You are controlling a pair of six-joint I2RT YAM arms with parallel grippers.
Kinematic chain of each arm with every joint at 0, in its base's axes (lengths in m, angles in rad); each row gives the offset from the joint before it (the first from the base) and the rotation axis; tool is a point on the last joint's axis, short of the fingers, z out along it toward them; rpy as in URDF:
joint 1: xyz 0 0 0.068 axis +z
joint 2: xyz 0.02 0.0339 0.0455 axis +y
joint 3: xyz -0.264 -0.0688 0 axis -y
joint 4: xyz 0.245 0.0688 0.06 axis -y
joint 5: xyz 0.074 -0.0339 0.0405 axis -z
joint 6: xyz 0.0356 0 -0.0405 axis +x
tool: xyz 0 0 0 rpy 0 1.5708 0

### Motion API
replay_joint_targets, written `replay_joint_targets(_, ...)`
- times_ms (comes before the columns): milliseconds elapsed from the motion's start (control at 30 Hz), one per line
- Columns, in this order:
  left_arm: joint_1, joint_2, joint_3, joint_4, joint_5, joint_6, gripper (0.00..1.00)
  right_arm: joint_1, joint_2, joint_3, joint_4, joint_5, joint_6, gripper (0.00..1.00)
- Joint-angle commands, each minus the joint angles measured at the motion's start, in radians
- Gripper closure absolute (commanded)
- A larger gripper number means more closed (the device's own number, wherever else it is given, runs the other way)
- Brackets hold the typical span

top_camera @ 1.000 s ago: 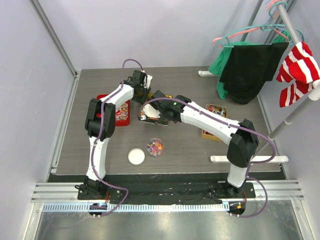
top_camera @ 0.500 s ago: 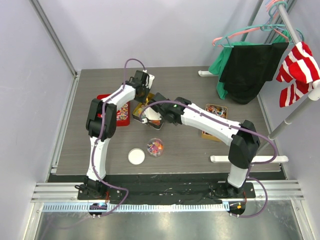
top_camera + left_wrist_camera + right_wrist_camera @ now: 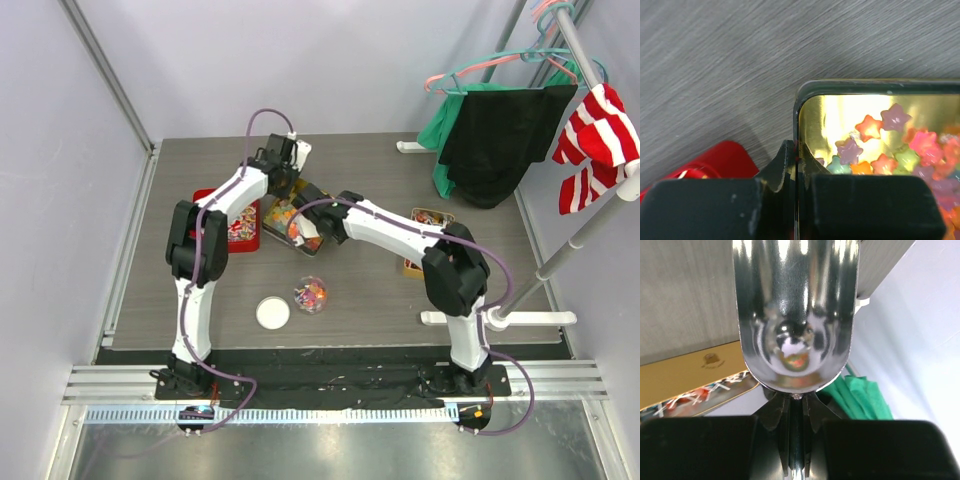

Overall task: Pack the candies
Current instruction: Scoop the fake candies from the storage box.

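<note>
Small star-shaped candies in orange, purple, pink and green lie in a gold tin. My left gripper is shut on the tin's left wall, one finger inside and one outside. In the top view the tin sits at the table's middle back, under my left gripper. My right gripper is shut on the handle of a shiny metal scoop, whose bowl looks empty. In the top view the scoop is at the tin's near right edge.
A red tray with wrapped candies lies left of the tin. A round clear cup of candies and a white lid sit nearer me. A second gold tin of wrapped candies is at right. Clothes hang at the back right.
My right arm has folded in, keeping the scoop at the tin's edge. My left gripper and the tin's edge have risen slightly.
</note>
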Motion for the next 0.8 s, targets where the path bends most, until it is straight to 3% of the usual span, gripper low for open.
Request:
replay_joint_targets(0,-0.009,-0.111,0.023,0.05,0.021,0.056,1.0,-0.006,0.039,0.087,0.047,0.112,-0.111,0.99)
replay_joint_targets(467,-0.031,-0.131,-0.009,0.027,0.144,0.096,1.0,-0.02,0.13,0.08,0.145,0.209,-0.421,0.99)
replay_joint_targets(767,-0.033,-0.114,0.008,0.015,0.15,0.085,1.0,-0.016,0.031,-0.032,0.079,-0.037,-0.505,0.99)
